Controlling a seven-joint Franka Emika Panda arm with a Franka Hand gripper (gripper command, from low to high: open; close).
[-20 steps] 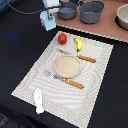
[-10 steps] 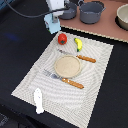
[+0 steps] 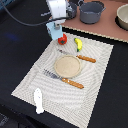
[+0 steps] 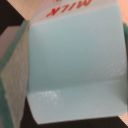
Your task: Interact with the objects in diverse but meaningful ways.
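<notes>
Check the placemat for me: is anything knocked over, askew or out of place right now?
Nothing looks spilled or damaged. The plate sits centred on the placemat, knife and fork flanking it. The gripper holds the milk carton right beside the tomato; whether they touch is unclear.

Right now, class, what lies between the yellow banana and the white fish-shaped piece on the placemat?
In the exterior view, between the banana and the white piece lie the round tan plate and the fork.

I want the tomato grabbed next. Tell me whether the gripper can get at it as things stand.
Probably not yet. The gripper appears shut on the milk carton, which hangs right beside the tomato. Once the carton is set down, nothing else crowds the tomato.
</notes>
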